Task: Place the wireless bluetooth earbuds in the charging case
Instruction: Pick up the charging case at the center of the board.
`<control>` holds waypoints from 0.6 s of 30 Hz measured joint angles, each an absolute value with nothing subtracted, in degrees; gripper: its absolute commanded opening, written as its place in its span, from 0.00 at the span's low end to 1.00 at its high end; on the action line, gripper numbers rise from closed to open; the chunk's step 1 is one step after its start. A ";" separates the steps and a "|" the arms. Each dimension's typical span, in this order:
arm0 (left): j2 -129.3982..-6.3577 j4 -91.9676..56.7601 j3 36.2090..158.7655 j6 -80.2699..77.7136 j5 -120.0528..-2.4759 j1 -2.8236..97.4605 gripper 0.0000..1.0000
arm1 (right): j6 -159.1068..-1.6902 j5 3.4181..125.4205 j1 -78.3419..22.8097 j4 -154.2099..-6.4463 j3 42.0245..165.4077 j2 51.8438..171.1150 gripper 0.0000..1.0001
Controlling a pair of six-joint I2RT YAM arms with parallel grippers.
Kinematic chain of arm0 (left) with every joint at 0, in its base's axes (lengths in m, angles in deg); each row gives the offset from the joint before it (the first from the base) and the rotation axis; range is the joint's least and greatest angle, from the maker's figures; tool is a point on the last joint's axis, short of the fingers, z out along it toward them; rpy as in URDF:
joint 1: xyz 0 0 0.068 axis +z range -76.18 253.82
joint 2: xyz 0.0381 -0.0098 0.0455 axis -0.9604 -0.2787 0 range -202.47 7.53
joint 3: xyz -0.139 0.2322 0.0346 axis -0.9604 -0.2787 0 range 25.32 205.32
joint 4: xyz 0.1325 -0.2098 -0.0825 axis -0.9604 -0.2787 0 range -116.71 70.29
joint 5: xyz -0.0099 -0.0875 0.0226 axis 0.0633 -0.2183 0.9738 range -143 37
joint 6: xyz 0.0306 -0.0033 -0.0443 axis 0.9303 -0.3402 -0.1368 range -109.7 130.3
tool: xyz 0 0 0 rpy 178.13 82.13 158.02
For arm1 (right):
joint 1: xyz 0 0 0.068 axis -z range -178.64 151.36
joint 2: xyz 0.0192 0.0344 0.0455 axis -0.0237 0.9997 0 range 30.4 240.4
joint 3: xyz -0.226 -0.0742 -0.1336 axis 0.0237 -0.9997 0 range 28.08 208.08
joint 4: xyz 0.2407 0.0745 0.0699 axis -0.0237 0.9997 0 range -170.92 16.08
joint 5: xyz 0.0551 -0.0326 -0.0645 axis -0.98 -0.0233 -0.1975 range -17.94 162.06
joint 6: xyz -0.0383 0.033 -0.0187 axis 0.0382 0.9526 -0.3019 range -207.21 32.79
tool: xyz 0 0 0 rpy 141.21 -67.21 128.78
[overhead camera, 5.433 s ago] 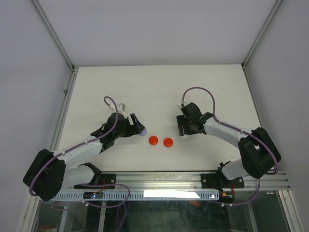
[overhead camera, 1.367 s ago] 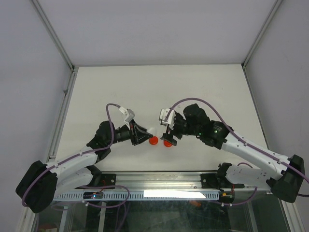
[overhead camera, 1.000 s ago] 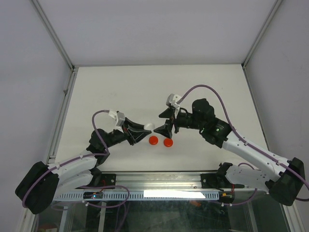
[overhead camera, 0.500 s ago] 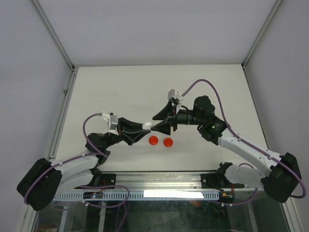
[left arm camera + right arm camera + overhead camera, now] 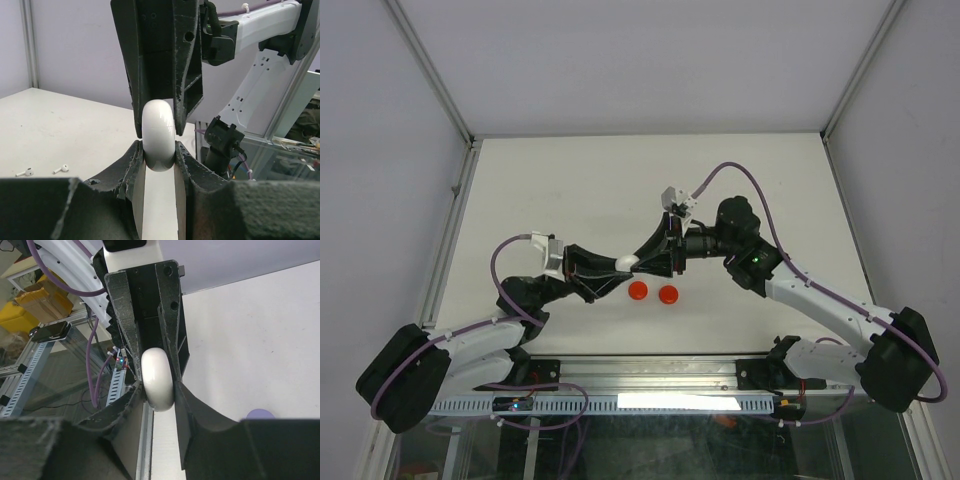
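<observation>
White glossy plastic, the pebble-shaped charging case [image 5: 158, 135] hangs mid-air, pinched by the left gripper [image 5: 159, 159] at six o'clock and the right gripper [image 5: 159, 396] at twelve. It looks light, hard and slippery, so hold its flat flanks. Two tiny white stemmed earbuds [image 5: 25, 172] lie on the pale table [image 5: 75, 130] at eight o'clock, well apart from it. Which end is the lid I cannot tell.

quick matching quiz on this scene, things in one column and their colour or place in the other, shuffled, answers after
Things
1. charging case
2. earbuds
3. coin-like discs
4. lilac disc

Descriptions
A. red, side by side on the table
B. white, gripped between left pincer and right pincer
C. white, stemmed, lying loose on the table
D. partly hidden behind a right pincer finger

Pairs: 1-B, 2-C, 3-A, 4-D
</observation>
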State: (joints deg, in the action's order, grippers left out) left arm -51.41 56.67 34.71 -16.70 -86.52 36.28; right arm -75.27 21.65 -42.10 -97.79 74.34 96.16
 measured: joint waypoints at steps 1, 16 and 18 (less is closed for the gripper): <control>-51.41 56.72 34.71 -16.77 -86.61 36.23 0.00 | -75.16 21.52 -42.10 -97.87 74.34 96.16 0.26; -49.86 54.66 34.73 -17.64 -87.85 35.93 0.33 | -81.13 18.83 -41.84 -91.88 76.72 96.13 0.00; -48.96 53.44 34.73 -17.60 -87.83 35.93 0.36 | -83.16 18.83 -41.97 -89.31 77.66 96.02 0.00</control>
